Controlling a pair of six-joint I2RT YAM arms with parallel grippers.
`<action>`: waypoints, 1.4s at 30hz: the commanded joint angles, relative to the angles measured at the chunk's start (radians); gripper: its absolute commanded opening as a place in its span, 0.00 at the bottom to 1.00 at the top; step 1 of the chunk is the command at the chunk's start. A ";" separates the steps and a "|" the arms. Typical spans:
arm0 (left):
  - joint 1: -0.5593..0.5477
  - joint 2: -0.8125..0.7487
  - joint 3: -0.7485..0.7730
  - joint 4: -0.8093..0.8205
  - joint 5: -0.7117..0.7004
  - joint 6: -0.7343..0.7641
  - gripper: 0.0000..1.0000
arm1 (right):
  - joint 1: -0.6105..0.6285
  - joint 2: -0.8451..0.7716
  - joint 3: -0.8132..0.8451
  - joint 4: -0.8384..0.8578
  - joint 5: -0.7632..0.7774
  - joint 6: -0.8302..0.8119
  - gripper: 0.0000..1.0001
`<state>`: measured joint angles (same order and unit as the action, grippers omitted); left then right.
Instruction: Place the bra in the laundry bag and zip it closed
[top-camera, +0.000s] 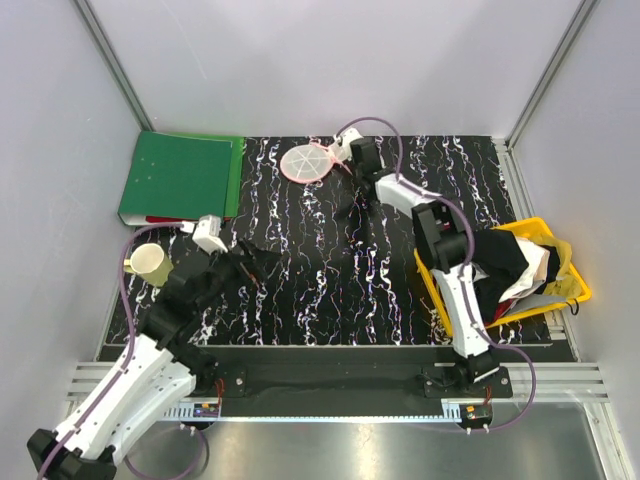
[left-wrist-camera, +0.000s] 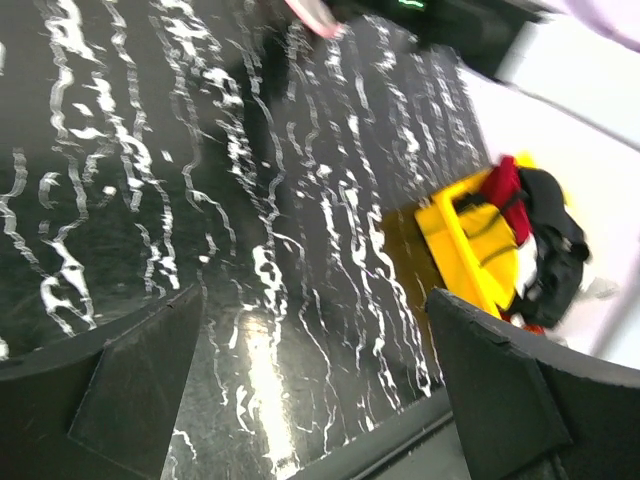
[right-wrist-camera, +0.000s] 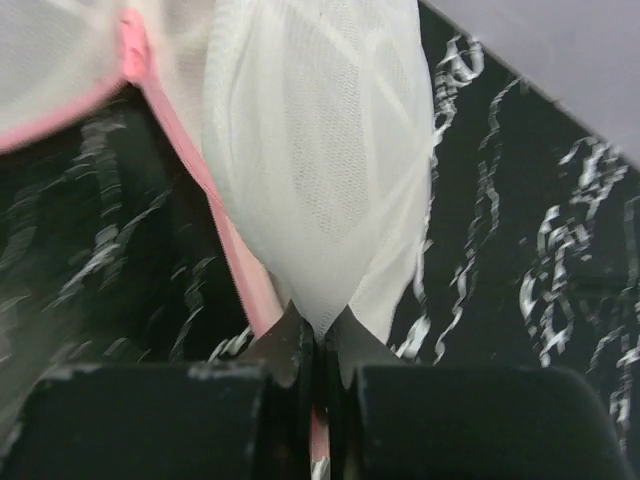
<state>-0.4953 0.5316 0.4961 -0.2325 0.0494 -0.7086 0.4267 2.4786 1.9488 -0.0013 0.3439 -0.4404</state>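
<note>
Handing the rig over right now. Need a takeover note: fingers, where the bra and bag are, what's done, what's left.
Right gripper: fingers shut, pinching the white mesh of the laundry bag at the far middle of the table.
Left gripper: open, holding nothing, above the table's near left.
Bra: not surely found. Black fabric lies in the yellow basket on the right and may be it.
Done: bag gripped, nothing more. No dark cloth shows inside it.
Left: get the bra into the bag, zip it closed.
</note>
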 joint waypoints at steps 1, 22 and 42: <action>0.003 0.094 0.149 -0.066 -0.129 0.000 0.99 | 0.037 -0.340 -0.130 -0.227 -0.302 0.375 0.00; -0.024 0.569 0.315 -0.206 0.034 0.096 0.99 | -0.069 -0.661 -0.826 -0.075 -0.987 1.027 0.53; -0.134 1.044 0.236 0.136 -0.275 0.018 0.99 | -0.011 -0.888 -0.965 -0.230 -0.776 0.841 0.74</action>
<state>-0.6411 1.5635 0.7860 -0.2085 -0.2302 -0.6453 0.3809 1.6127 0.9840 -0.2314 -0.4519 0.4271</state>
